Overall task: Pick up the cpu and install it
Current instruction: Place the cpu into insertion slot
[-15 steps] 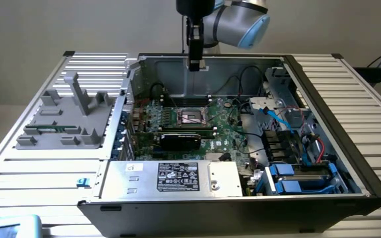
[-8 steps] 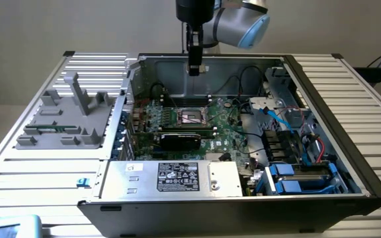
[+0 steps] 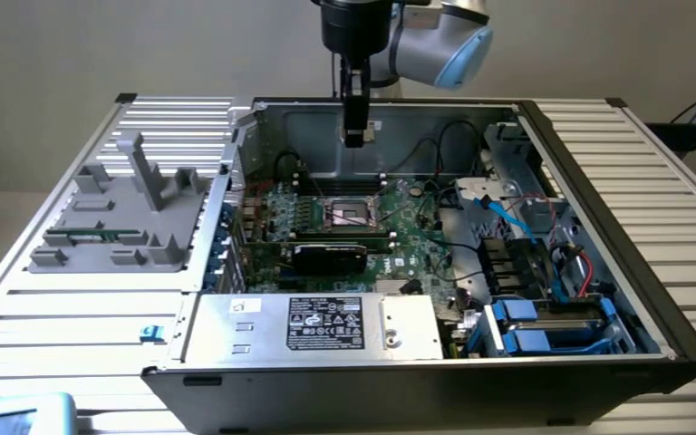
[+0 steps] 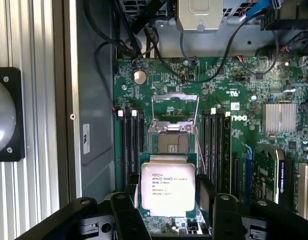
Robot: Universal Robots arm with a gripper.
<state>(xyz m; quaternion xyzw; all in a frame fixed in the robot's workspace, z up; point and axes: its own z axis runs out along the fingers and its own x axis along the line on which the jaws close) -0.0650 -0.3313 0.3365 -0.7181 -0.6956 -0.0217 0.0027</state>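
One claw [image 4: 169,192] grips one cpu [image 4: 168,182] between two fingers [image 4: 132,192], above one open socket [image 4: 173,144] on motherboard [image 4: 229,95].

Socket [image 4: 173,144] partly behind cpu [image 4: 168,187]

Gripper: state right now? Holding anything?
Gripper: closed on the cpu, holding it above the motherboard's open socket.

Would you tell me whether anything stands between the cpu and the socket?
Nothing visible does. The gripper holds the cpu above the board. The socket lies open, its frame swung back, with nothing across it.
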